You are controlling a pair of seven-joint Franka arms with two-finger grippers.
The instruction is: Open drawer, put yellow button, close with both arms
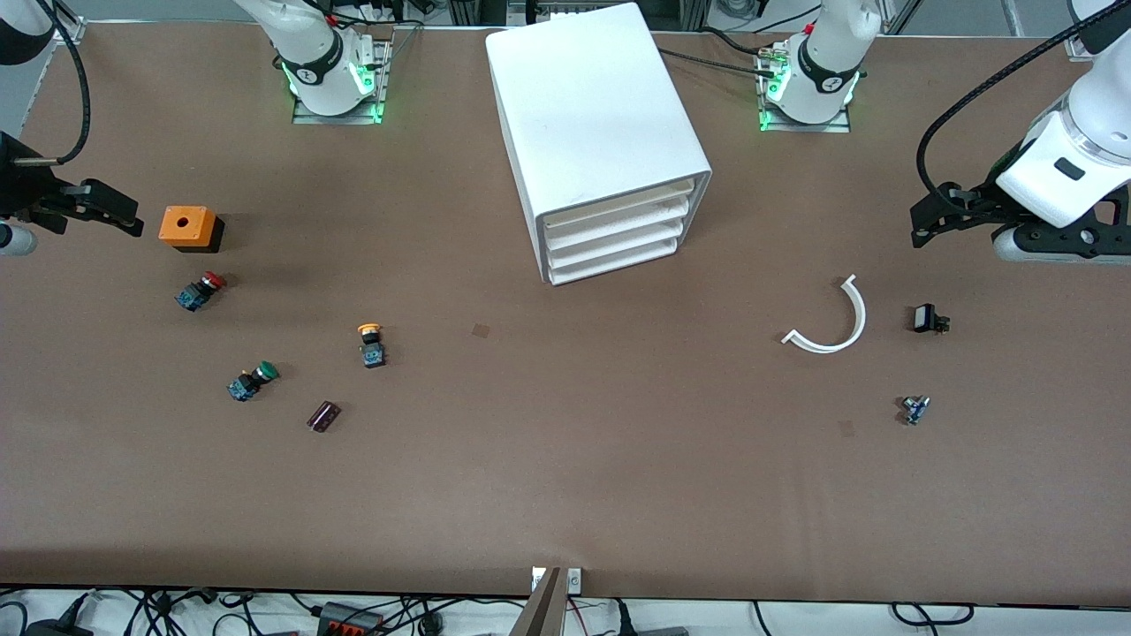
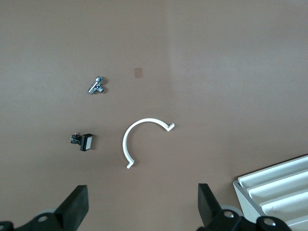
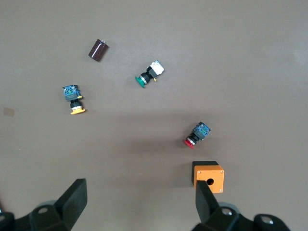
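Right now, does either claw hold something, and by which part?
Nothing is held. The left claw and right claw are both open, hovering over the table.

Bright, even light; soft shadows

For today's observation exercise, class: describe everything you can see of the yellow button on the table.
The yellow button is a small push-button with a round yellow-orange cap on a black-and-blue body that looks plastic. It lies on its side on the brown table, cap pointing toward the arms' bases. Nothing touches it but the table. It sits toward the right arm's end, apart from the green button and the dark cylinder, both nearer the front camera.
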